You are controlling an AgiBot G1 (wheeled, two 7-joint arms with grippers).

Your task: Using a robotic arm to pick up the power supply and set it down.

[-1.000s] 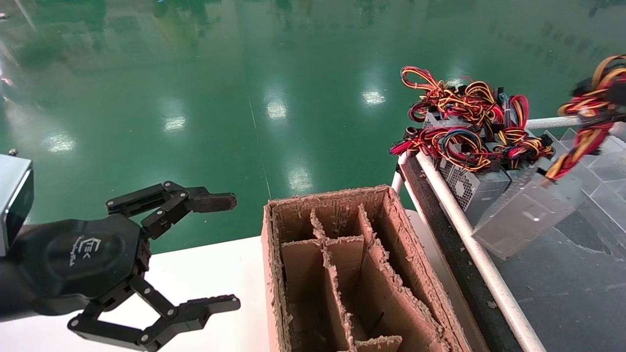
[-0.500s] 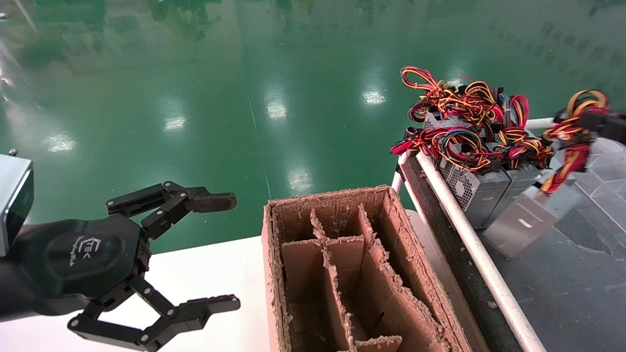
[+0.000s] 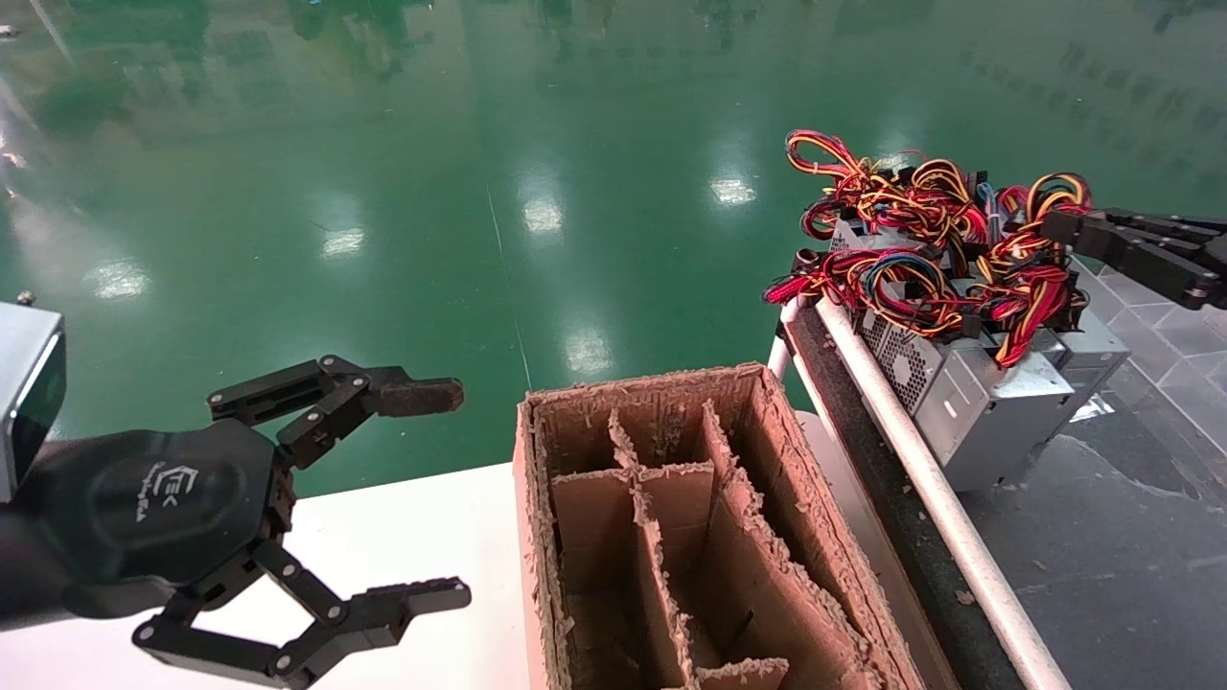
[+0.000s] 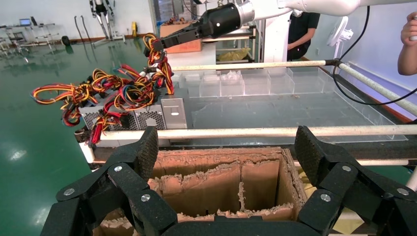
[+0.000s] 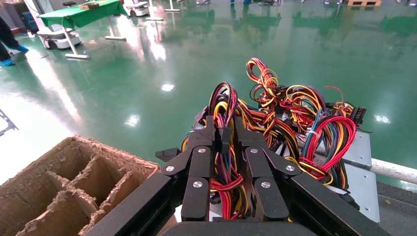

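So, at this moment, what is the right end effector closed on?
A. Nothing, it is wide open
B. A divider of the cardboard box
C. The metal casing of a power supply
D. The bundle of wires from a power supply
D. In the right wrist view the right end effector has its fingers pinched together around the wires of the power supply, not on its casing.

Worn divided cardboard box

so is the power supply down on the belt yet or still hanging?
Down: the power supply rests beside the other units. Right gripper remains shut on its wires.
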